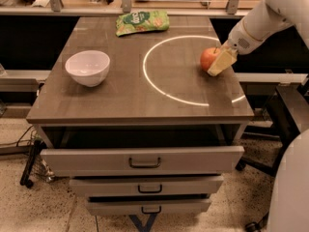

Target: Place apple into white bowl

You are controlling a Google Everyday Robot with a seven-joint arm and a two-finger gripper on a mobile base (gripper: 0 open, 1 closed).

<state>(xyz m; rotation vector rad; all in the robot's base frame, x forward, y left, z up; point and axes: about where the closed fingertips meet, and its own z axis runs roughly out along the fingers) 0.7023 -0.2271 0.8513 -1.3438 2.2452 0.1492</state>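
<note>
Right now the gripper (218, 65) sits low against the right side of the apple (208, 58), likely lined up for a grasp; can't tell if it's gripping. Apple rests on the table (125, 100), right half. White bowl (88, 67) stands well apart at left, empty, awaiting the carry.

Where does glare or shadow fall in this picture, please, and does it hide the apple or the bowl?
In the camera view, a bright ring of light lies on the dark table; the apple sits inside it, evenly lit, with the gripper beside it, away from the bowl; the white bowl, outside the ring, casts only a soft shadow; neither is hidden.
</note>
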